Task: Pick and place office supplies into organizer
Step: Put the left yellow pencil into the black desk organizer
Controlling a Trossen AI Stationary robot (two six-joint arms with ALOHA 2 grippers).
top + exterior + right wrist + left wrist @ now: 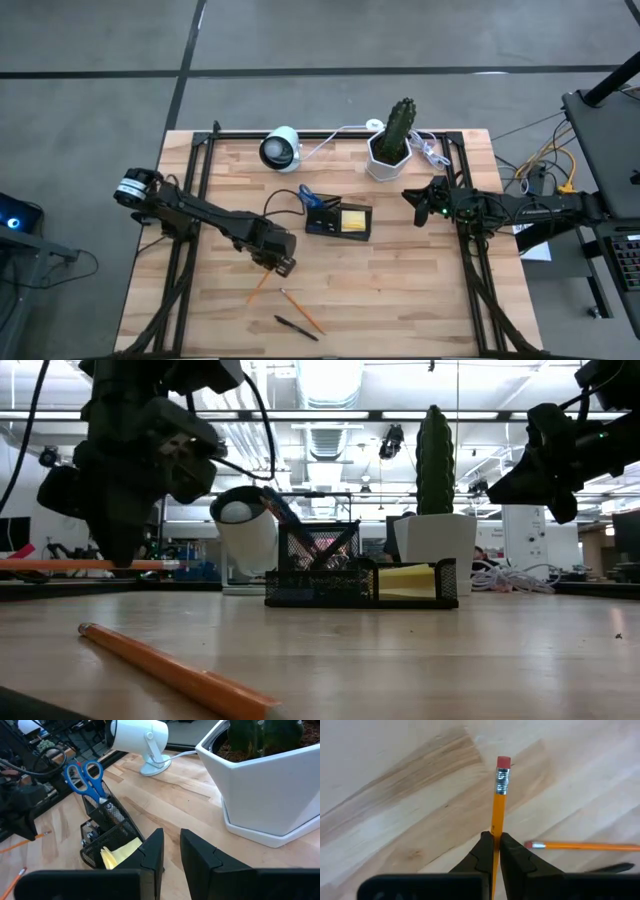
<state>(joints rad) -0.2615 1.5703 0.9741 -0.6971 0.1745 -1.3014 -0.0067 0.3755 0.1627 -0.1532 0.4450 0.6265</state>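
Note:
My left gripper (283, 266) hangs over the table's middle left, shut on an orange pencil (256, 290) with a red eraser (503, 762). A second orange pencil (301, 310) and a black pen (296, 328) lie flat on the wood nearer the front edge. The black mesh organizer (340, 221) stands at the table's centre; blue-handled scissors (84, 776) stick up from one compartment and a yellow sticky pad (121, 851) lies in another. My right gripper (171, 847) waits above the table right of the organizer, fingers slightly apart and bare. My left gripper pinches the pencil's shaft (495, 831) between its two fingertips, a short way back from the eraser end. The fingers come from above, pointing steeply down, and lie across the pencil. In the low view the pencil (70, 565) hangs about level, clear of the table.
A white hexagonal pot (388, 157) with a cactus stands at the back right, and white cables (430, 150) lie beside it. A white round lamp (280, 148) stands at the back centre. Bare wood stretches between the organizer and the front edge.

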